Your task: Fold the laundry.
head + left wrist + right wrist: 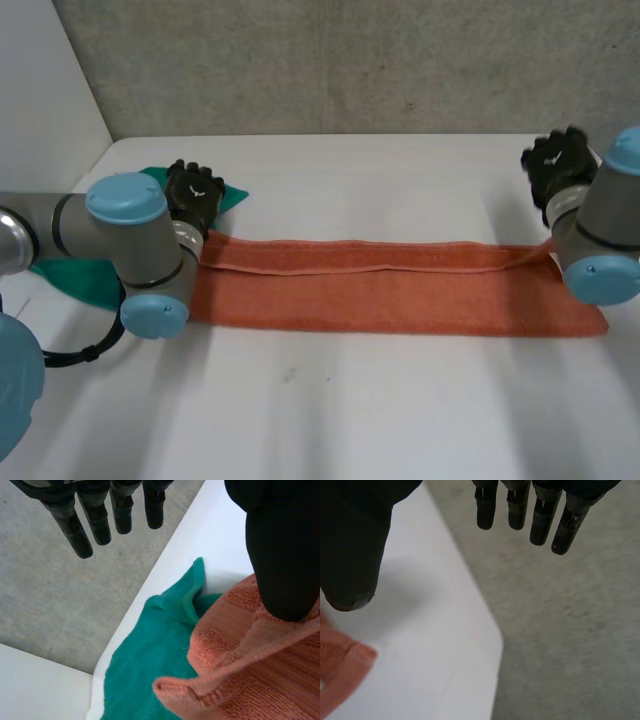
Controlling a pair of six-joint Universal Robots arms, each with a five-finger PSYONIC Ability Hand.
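Orange towel [390, 285] lies as a long strip across the surface [400, 410], long axis running hand to hand; I read left hand [193, 195] over its left end by the teal cloth [145, 660], right hand [556, 165] near its right-end corner, both spread, holding nothing.

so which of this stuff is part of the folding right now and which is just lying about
In the job: orange towel, left hand, right hand.
Lying about: green cloth, beside the left hand.
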